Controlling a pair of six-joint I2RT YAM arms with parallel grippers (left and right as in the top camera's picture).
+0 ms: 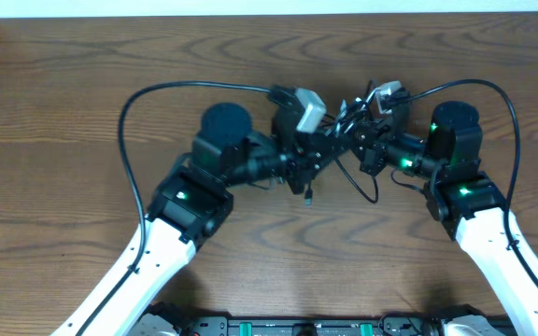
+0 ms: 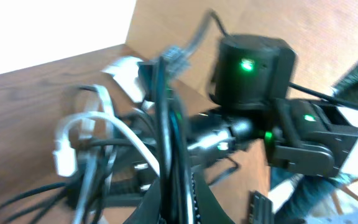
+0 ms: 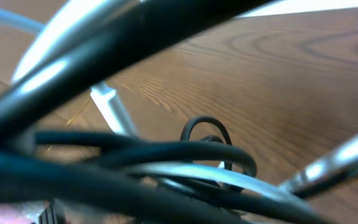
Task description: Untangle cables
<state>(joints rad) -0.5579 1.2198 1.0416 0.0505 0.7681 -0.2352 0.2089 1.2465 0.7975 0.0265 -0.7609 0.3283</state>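
From overhead, I see both arms meeting mid-table [image 1: 82,84], with the cables [image 1: 346,123] bunched between the left gripper [image 1: 318,151] and the right gripper [image 1: 361,140]. A black loop [image 1: 370,191] sags onto the wood, and a plug [image 1: 308,197] dangles beside it. The left pair of jaws is shut; I cannot tell how the right pair stands.

On my left wrist feed, which is blurred, black cords run up the middle. A white cable [image 2: 114,127] curls to their left, and the right arm [image 2: 253,62] sits behind.

My right wrist feed is filled by black and pale strands pressed against the lens, and the fingers are hidden.
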